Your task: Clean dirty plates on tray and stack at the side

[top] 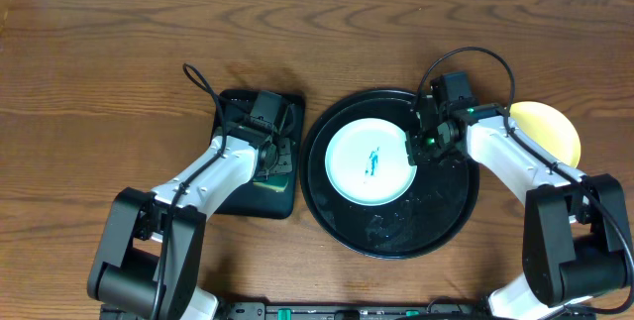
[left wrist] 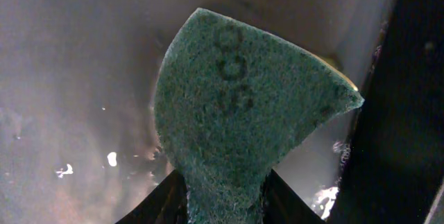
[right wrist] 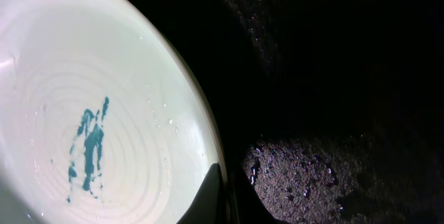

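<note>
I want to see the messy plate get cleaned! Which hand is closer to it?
The right hand. It is at the edge of the plate. The left hand is farther away, holding a green sponge over the small tray.

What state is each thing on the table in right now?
White plate: dirty, teal smudge at centre, flat on the round tray.
Round tray: wet, holding that one plate.
Yellow plate: on the table beside the round tray, partly hidden.
Sponge: pinched in the left gripper over the small tray.
Small tray: wet.
Left gripper: shut on the sponge.
Right gripper: at the white plate's rim, grip unclear.
</note>
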You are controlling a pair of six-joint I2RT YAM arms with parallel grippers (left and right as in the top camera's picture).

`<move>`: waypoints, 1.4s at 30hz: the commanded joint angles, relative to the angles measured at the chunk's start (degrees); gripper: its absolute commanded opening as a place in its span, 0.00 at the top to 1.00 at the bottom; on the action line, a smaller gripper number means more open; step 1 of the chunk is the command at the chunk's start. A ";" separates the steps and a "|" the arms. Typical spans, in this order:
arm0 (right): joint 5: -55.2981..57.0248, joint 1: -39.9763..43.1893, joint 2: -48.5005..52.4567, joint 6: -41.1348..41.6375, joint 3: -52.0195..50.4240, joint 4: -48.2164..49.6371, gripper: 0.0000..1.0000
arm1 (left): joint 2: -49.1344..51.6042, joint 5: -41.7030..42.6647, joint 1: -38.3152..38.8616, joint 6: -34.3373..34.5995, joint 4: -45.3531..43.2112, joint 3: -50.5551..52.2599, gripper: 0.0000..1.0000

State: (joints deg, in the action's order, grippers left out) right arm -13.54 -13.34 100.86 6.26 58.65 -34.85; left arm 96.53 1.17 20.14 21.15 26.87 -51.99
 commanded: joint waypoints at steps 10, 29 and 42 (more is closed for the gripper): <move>0.24 -0.33 0.15 -0.79 -0.39 0.11 0.99 | -5.05 -5.33 -0.13 -0.48 3.78 -1.29 0.92; 0.22 -0.33 0.15 -0.79 -0.39 0.13 0.99 | -5.05 -1.62 -0.07 0.39 1.49 0.90 0.42; 0.24 -0.33 0.15 -0.79 -0.39 0.09 0.99 | -0.72 -1.84 -0.09 0.37 1.05 0.87 0.55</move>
State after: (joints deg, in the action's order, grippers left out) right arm -13.50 -13.34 100.86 6.26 58.63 -34.85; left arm 94.83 -0.47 20.25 21.19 27.94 -51.99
